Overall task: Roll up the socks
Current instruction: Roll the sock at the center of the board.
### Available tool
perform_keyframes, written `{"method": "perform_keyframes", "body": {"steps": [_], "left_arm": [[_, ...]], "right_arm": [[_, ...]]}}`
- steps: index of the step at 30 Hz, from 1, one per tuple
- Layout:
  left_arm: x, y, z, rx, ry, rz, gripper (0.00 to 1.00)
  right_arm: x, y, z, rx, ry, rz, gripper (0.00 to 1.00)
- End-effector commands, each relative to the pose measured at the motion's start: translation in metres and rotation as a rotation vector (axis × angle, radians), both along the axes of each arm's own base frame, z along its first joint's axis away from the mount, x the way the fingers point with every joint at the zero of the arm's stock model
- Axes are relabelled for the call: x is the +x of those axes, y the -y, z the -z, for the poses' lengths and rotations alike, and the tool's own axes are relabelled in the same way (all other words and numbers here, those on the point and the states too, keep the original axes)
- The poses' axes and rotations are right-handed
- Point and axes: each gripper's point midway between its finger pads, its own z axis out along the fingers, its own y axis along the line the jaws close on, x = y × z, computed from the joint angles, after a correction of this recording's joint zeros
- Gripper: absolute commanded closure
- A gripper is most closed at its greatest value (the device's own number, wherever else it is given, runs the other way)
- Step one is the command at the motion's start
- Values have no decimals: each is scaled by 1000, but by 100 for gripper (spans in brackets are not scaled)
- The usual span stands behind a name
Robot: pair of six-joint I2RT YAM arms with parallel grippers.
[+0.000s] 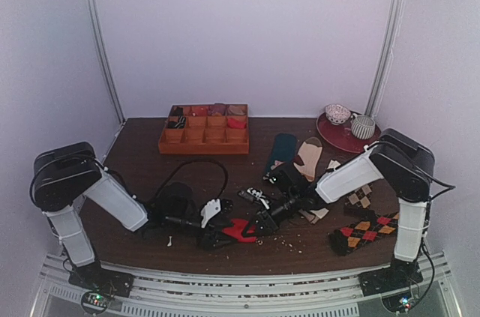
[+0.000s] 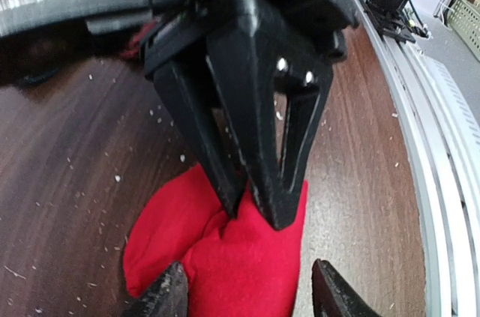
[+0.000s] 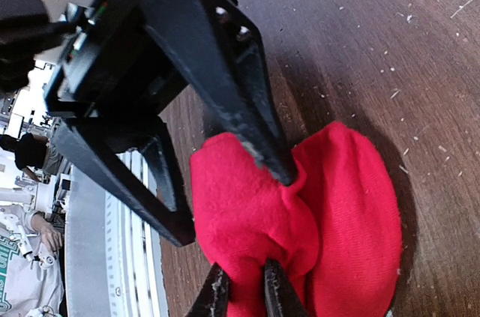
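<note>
left arm: elbow raised at the left side, white forearm sloping down and right to the near-middle of the dark brown wooden table (image 1: 142,145). Wrist low, fingers pointing toward the right arm.
left gripper (image 2: 251,298): jaws apart, straddling the bright red fabric socks (image 2: 225,264). One finger is against the bundle's edge; bare wood shows between the other finger and the fabric. Not clamped.
right arm: mirror pose, with the elbow high on the right and the forearm sloping down and left. Wrist tipped down at the same spot.
right gripper (image 3: 244,294): fingers nearly together, pinching a fold of red fabric between the tips.
socks: bunched lump lying on the table near its front edge, between the two arm bases. It forms two rounded lobes with a crease between them. In the right wrist view, one left fingertip sits in that crease and the other is just beside the lump's outer edge.
grippers: head-on, tips close together over the lump.
table: small pale specks (image 1: 289,243) scattered near the socks.
</note>
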Motion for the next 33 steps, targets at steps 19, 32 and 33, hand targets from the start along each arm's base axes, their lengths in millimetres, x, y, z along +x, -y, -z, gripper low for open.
{"method": "perform_keyframes", "body": {"steps": [19, 32, 33], "left_arm": [[-11, 4, 52, 216, -281, 7, 100], [-39, -41, 111, 469, -656, -82, 100], [-39, -42, 113, 478, -659, -84, 100]], "right_arm": [[-13, 50, 55, -324, -77, 80, 73], [9, 51, -43, -140, 801, 61, 57], [4, 50, -42, -144, 836, 38, 57]]}}
